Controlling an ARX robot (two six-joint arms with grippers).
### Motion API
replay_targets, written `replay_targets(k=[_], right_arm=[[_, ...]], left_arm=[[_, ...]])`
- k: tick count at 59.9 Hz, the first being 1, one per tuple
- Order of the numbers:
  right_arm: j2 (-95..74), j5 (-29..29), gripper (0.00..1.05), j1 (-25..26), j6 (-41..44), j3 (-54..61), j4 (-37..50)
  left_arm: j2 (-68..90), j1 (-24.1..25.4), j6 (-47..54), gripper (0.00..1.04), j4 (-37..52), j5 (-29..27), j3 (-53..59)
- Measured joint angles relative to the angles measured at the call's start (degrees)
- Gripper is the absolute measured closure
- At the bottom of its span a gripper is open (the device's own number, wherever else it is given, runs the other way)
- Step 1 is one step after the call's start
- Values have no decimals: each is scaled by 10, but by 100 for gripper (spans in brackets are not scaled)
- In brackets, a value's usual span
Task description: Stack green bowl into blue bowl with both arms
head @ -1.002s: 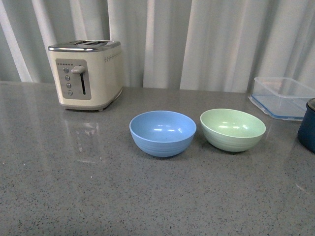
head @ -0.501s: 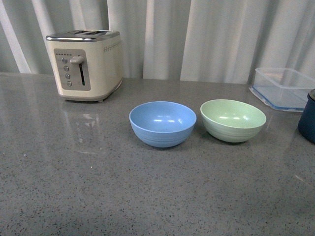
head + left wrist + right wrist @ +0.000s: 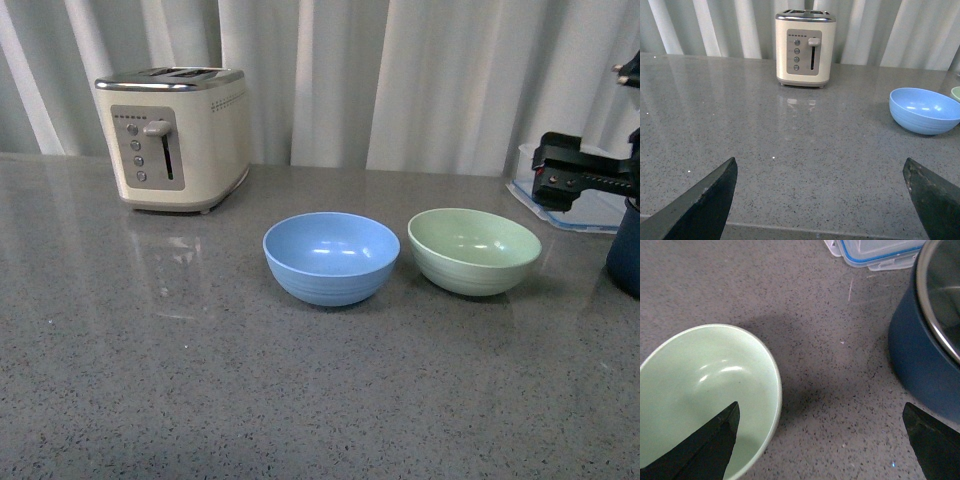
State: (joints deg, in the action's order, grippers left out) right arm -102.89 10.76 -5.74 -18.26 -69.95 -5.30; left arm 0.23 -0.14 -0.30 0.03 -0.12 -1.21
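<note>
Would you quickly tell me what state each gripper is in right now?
Left gripper: open, holding nothing.
Right gripper: open, holding nothing.

You face a kitchen-like setup: a grey speckled worktop (image 3: 200, 400) carries a cream toaster (image 3: 175, 135), a blue bowl (image 3: 331, 257), a green bowl (image 3: 474, 250), a clear container (image 3: 880, 250) and a navy pot (image 3: 925, 365), with pale curtains (image 3: 400, 80) behind.

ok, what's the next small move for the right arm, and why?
Probably lower the open right gripper onto the rim of the pale mint-green round matte bowl: one finger is over its inside, the other outside, and it sits ungrasped beside the light sky-blue round matte bowl.
</note>
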Motion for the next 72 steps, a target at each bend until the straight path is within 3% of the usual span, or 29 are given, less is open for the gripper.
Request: replay_targets(k=[26, 62, 72], right_arm=[[-157, 1, 10, 2, -15, -151, -55], [-171, -8, 101, 0, -16, -160, -50], [-130, -13, 103, -5, -10, -140, -34]], left_arm=[[0, 0, 0, 7, 0, 0, 0], [0, 0, 0, 7, 0, 0, 0], [0, 0, 0, 7, 0, 0, 0]])
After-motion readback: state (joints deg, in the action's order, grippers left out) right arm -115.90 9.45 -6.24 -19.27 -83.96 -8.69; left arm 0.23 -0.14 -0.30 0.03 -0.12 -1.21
